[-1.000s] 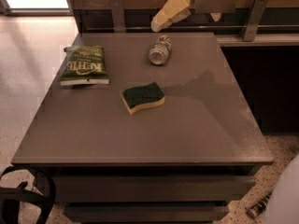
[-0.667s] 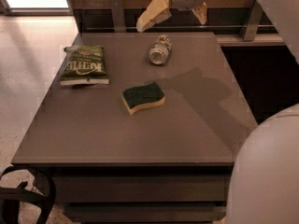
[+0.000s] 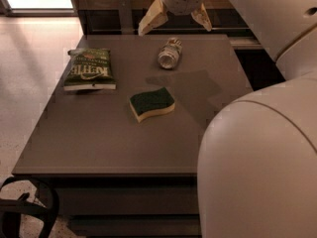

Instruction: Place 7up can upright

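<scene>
Shifted closer, the tool [image 3: 176,28] hangs fingers apart above the lying 7up can [image 3: 170,53]

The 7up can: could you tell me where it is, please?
In the camera view, the 7up can lies sideways near the table's far edge, right of the snack bag, beyond the sponge, below the open end effector.

the pale two-finger gripper [image 3: 174,29] hangs at the top centre of the view, pointing down, its tan wedge-shaped fingers [image 3: 151,18] spread wide apart. the bulky white arm [image 3: 257,162] fills the right side, apparently arching overhead.
</scene>
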